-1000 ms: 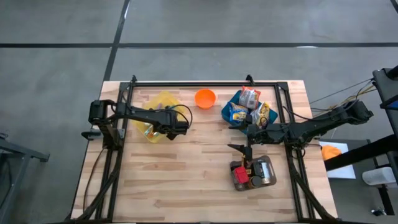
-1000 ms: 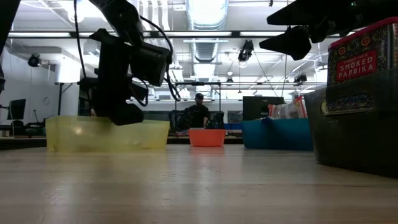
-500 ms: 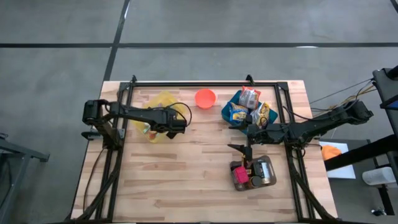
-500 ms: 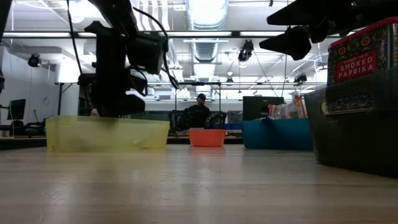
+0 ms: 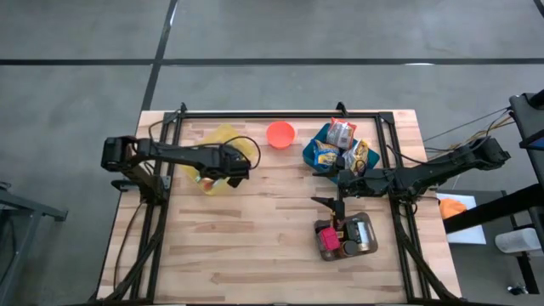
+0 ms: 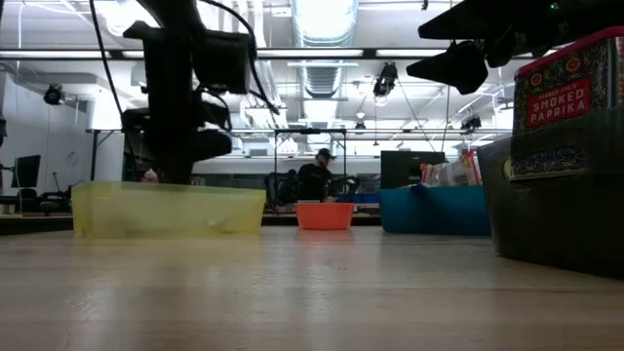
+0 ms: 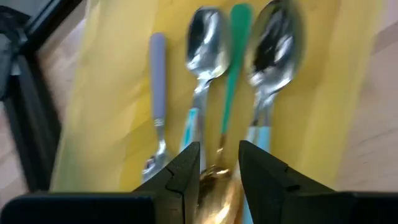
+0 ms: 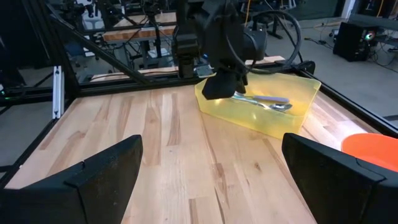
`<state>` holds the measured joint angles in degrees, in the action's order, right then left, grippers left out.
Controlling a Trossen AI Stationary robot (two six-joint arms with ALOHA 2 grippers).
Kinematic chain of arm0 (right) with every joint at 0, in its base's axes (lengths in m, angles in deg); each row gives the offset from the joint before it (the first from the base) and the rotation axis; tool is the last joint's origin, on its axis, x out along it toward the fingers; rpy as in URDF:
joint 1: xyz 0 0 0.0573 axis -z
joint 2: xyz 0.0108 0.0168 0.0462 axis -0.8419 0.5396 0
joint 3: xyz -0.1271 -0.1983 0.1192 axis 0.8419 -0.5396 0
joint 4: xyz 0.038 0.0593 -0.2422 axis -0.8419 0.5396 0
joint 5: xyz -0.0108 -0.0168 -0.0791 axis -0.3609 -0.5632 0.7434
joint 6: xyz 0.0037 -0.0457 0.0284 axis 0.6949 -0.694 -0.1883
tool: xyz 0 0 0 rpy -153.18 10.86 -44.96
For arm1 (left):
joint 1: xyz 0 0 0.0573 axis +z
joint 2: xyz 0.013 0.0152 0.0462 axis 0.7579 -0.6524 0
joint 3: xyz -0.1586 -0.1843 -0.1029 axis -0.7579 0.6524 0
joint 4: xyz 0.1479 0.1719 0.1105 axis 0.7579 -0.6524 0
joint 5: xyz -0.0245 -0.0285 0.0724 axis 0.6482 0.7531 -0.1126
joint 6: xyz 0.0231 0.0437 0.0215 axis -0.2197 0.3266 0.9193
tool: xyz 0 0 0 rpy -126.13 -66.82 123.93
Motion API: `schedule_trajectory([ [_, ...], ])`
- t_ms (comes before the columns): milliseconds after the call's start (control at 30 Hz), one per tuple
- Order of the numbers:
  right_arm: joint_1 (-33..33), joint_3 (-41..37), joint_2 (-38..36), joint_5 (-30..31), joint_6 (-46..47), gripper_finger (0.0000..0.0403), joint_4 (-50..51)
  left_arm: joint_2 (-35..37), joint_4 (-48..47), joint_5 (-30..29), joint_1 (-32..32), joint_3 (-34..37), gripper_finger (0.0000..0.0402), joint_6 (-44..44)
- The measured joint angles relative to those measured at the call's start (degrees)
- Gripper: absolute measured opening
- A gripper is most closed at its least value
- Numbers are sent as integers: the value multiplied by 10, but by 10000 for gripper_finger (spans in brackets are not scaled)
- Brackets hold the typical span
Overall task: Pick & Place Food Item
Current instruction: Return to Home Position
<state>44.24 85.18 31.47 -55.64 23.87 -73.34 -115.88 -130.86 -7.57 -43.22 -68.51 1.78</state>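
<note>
The wooden desk (image 5: pixel 255 246) carries a yellow bin (image 5: pixel 223 133) on the left arm's side. The left arm reaches over this yellow bin, and the left claw (image 7: pixel 219 163) hangs above its inside, pointing down, fingers only narrowly parted and gripping nothing. The right arm lies well apart from the yellow bin on the far side of the desk. The right claw (image 8: pixel 211 149) faces the yellow bin with its fingers spread wide and empty. A blue bin (image 5: pixel 308 155) of snack packets stands well apart from the yellow bin, beyond an orange bowl (image 5: pixel 280 133) that sits just beside the yellow bin. A dark bin (image 5: pixel 367 238) holding a red smoked paprika tin (image 6: pixel 565 83) stands farthest from the yellow bin. Inside the yellow bin lie the spoons (image 7: pixel 205 43), side by side. 2 have shiny bowls, 1 has a green handle (image 7: pixel 236 50) and 1 utensil has a lilac handle (image 7: pixel 157 81).
</note>
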Motion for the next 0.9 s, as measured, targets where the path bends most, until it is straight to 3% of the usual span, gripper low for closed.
schedule_trajectory([
  [333,0,0,0,0,0,381,0,57,155,29,-28,0,111,97],
  [900,0,0,0,0,0,381,0,79,435,-6,-76,5,111,259],
])
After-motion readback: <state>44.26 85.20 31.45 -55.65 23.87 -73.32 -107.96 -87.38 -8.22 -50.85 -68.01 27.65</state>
